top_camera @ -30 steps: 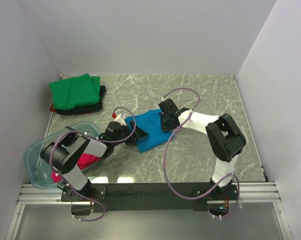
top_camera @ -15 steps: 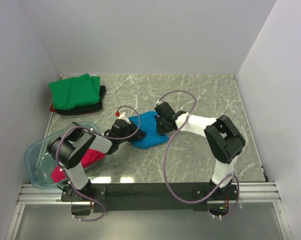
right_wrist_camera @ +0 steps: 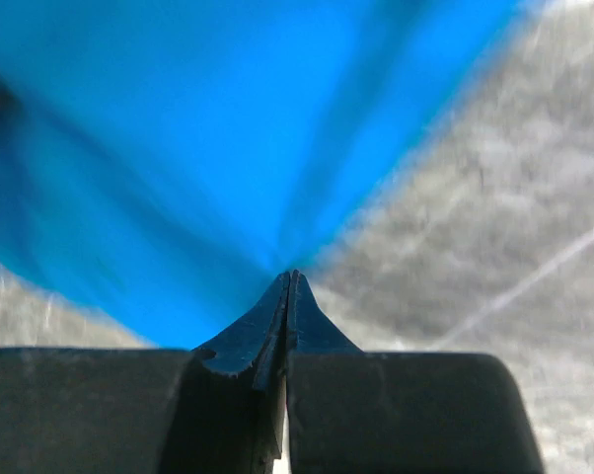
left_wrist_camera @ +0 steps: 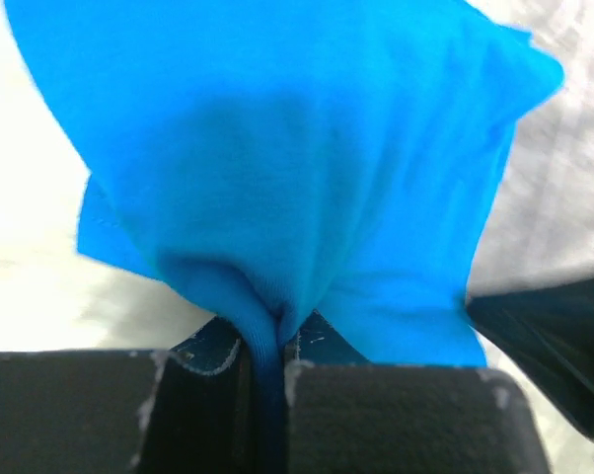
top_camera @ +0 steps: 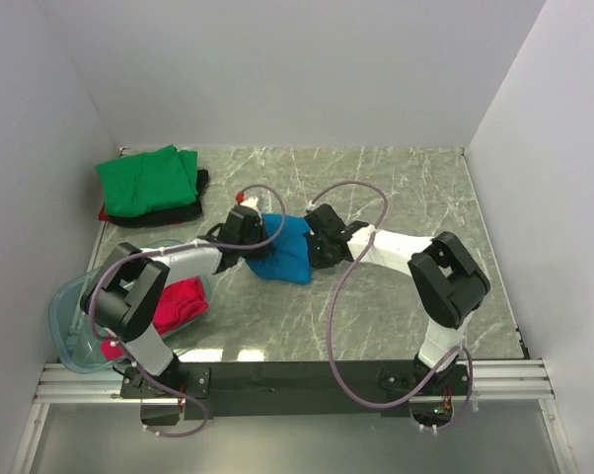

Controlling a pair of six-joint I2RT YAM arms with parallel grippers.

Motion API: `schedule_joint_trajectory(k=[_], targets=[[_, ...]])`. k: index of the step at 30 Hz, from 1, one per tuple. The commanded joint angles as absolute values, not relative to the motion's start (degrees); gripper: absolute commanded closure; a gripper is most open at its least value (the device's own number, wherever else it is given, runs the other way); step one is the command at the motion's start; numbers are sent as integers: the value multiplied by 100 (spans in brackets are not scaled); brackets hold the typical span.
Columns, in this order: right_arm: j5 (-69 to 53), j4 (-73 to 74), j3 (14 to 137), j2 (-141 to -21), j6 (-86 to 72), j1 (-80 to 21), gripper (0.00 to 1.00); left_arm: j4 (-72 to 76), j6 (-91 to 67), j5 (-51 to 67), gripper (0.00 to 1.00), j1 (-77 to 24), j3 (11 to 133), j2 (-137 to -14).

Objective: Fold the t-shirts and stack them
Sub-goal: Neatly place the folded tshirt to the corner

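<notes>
Centre frame, the blue t-shirt [top_camera: 285, 255] is bunched over the marble bench [top_camera: 406, 188] with both arms on it: the left hand [top_camera: 254, 240] is clamped on a fold at its left edge and the right hand [top_camera: 315, 247] is pinched tight on its right edge (each wrist view shows blue cloth nipped hard). Upper left, the green t-shirt [top_camera: 144, 178] lies on the black t-shirt [top_camera: 174, 213]. Lower left, the magenta-red t-shirt [top_camera: 179, 301] sits in the clear bin [top_camera: 68, 321].

Glossy grey-green marbled tabletop [top_camera: 396, 188]; plain white walls [top_camera: 277, 69] on three sides; black rail [top_camera: 297, 380] at near edge
</notes>
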State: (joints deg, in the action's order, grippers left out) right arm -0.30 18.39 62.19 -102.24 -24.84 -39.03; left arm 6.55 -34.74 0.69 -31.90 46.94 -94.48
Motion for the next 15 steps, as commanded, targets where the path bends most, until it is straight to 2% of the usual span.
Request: schedule_joint_trajectory(k=[1,15], targets=[[-9,2338,6073,-9731,-2487,-3955,100,-350,-2295,-308,100,-2647,5420,-9202],[-105,2259,5783,-9281,-2355,-3929,100,-1652,-879,1017,100,-1284,7987,-9773]])
